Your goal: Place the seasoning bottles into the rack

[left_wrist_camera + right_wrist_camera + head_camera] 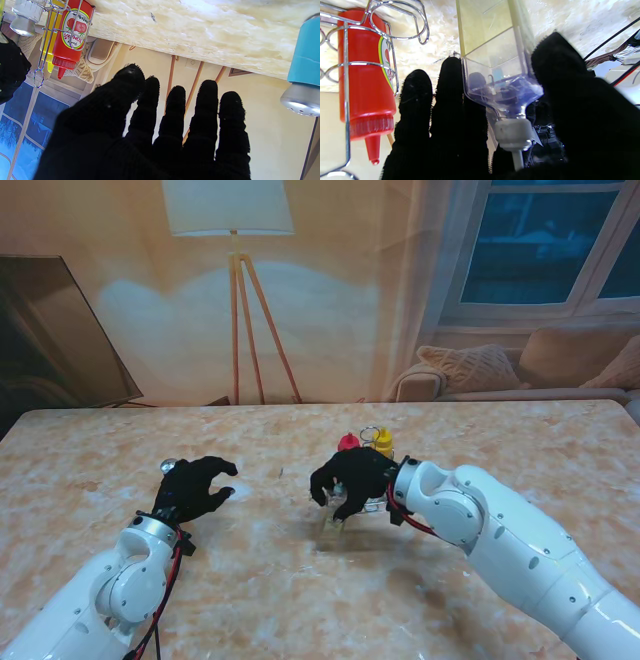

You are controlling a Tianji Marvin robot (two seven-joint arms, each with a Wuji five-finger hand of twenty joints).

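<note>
Right now: right hand [495,120] wrapped round a clear square bottle [492,60] with yellowish contents and a white cap, thumb one side, fingers [450,100] the other. Bottle appears to stand on the table [480,440], just beside the wire rack [382,37]. Rack already carries a red ketchup bottle [365,75] and a yellow bottle [383,442]; one wire ring shows empty next to the ketchup. Judgement: lift straight, keep bottle upright, centre its base over that empty ring before lowering; avoid nudging the light rack. Left hand [195,488] spread, holding nothing, near a blue shaker [303,72] with a silver perforated top.
</note>
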